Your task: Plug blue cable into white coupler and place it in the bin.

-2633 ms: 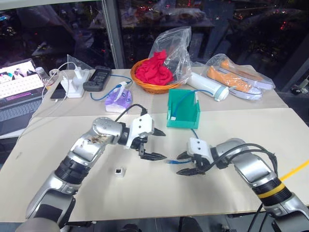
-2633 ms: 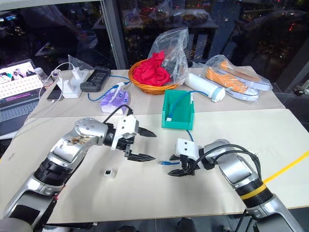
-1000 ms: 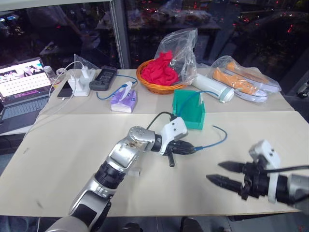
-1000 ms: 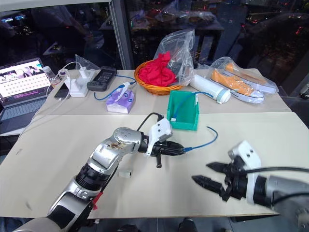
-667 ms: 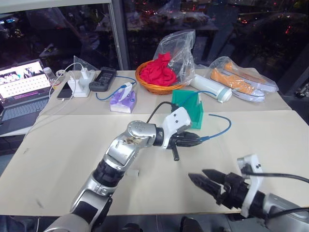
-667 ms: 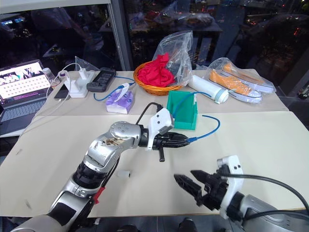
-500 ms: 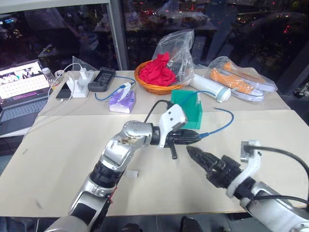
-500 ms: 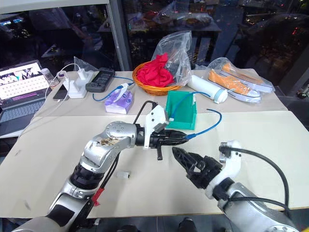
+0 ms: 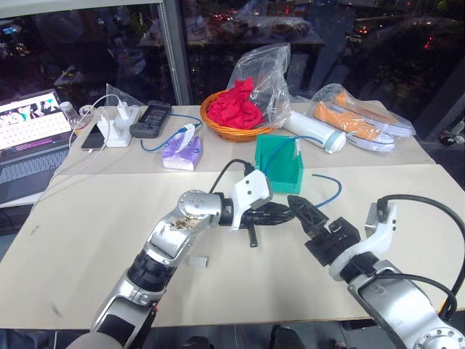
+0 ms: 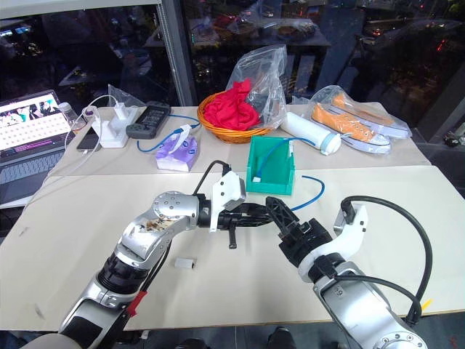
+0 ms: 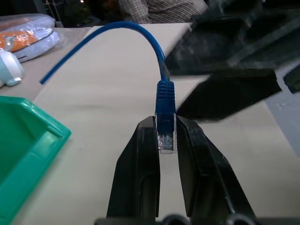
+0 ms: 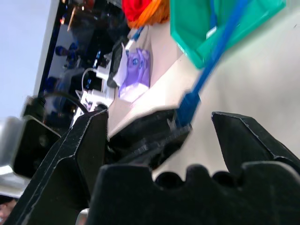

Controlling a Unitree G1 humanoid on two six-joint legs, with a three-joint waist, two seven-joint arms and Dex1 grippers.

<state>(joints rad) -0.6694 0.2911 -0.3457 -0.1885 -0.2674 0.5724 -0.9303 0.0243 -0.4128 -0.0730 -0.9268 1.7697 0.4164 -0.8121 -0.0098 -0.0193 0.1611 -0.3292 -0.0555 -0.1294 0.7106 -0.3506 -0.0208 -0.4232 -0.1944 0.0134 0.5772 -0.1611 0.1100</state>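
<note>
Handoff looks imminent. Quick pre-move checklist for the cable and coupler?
1. Left gripper shut on the blue cable at its plug: ok.
2. Right gripper open, cable between its fingers: ok.
3. Right gripper touching the cable: cannot tell.
4. White coupler picked up: not ok, it lies on the table under the left arm.
5. Cable plugged into the coupler: not ok.
6. Bin reachable and upright: ok, though another blue cable lies inside.
</note>
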